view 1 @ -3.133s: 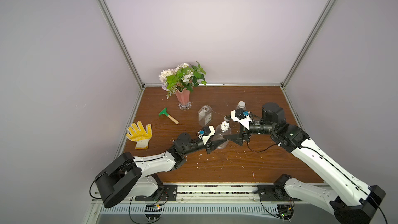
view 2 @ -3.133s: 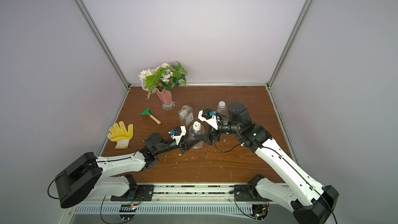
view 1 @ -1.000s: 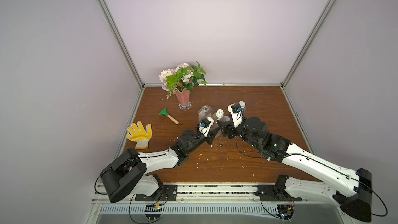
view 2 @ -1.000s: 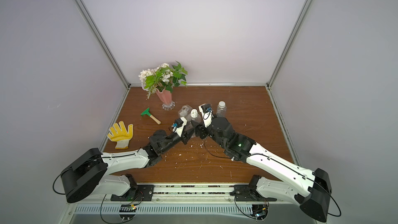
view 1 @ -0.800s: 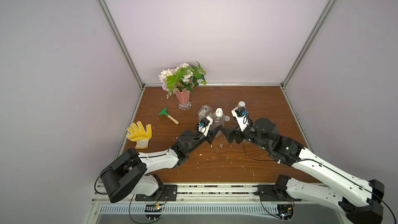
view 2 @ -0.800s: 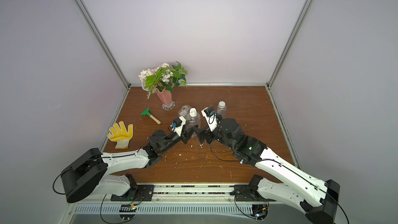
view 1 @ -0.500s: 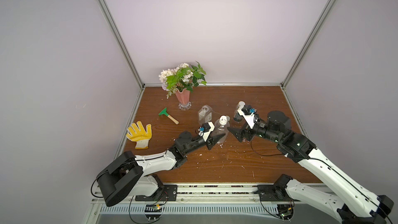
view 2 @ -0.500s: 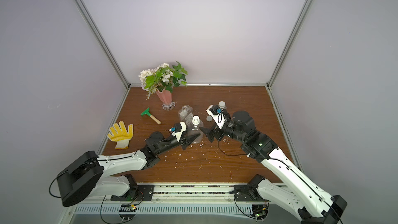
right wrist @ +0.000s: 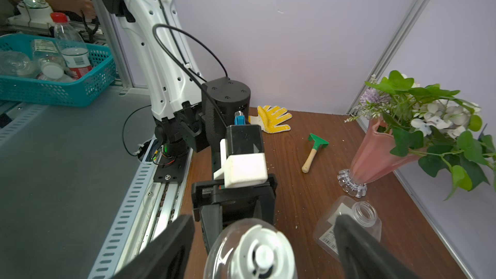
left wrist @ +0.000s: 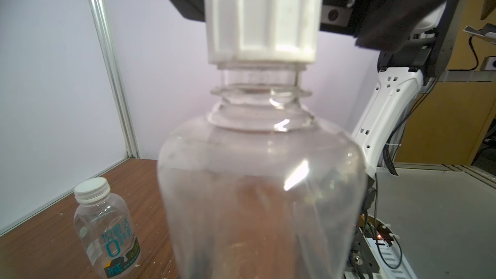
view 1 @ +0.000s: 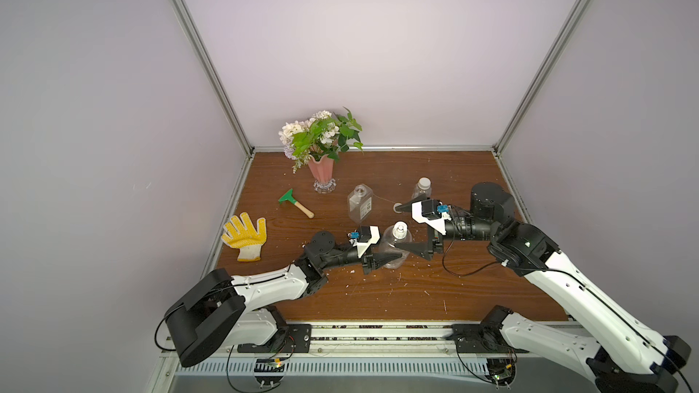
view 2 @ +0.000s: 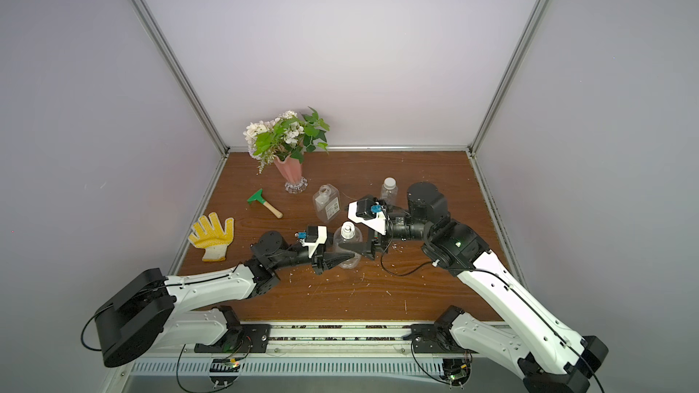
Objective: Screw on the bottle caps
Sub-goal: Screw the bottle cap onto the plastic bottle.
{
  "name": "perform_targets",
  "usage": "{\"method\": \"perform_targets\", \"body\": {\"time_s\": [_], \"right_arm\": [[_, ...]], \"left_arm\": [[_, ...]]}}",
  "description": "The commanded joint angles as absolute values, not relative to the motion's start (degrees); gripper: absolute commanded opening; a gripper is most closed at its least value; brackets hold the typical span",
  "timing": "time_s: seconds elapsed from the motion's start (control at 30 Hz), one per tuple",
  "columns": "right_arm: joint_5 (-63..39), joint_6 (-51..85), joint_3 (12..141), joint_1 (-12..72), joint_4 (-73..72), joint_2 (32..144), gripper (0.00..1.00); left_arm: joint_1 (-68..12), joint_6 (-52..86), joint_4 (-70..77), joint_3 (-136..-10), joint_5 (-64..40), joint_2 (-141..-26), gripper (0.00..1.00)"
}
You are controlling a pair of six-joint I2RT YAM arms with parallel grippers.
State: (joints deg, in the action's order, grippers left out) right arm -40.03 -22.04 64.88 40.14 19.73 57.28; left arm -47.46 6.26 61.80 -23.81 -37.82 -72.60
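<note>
My left gripper (view 1: 389,257) is shut on the body of the clear rounded bottle (view 1: 391,249), which is held upright above the table's middle. A white ribbed nozzle-like cap (view 1: 400,229) sits on its neck, close up in the left wrist view (left wrist: 263,14). My right gripper (right wrist: 263,250) is open, and its fingers (right wrist: 166,248) stand on either side of the cap (right wrist: 264,254) with gaps. The square bottle (view 1: 359,204) with a white label stands uncapped behind. The slim bottle (view 1: 421,189) wears a white cap (left wrist: 91,185). A small white cap (view 1: 397,206) lies on the table between them.
A pink flower vase (view 1: 321,173) stands at the back left. In front of it lie a green hand tool (view 1: 295,202) and, by the left edge, a yellow glove (view 1: 245,234). Pale crumbs are scattered over the wooden table (view 1: 378,296). Walls enclose three sides.
Both arms have come from beside the square bottle toward the front with the rounded bottle. The right arm has drawn back to the right, its jaws still open around the cap.
</note>
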Motion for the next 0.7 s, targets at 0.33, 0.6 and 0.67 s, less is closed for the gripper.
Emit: {"method": "perform_targets", "body": {"time_s": [0.33,0.6,0.67], "right_arm": [[-44.9,-21.9,64.6,40.0,18.0,58.4,0.7],[-43.0,-20.6,64.5,40.1,18.6,59.1,0.49],[-42.6,-20.3,64.4,40.0,18.6,59.3,0.43]], "left_arm": [[-47.0,7.0,63.8,-26.5,-39.8,-73.5,0.4],[-47.0,6.9,63.8,-26.5,-39.2,-73.2,0.4],[-47.0,6.9,63.8,-26.5,-38.7,-73.1,0.4]]}}
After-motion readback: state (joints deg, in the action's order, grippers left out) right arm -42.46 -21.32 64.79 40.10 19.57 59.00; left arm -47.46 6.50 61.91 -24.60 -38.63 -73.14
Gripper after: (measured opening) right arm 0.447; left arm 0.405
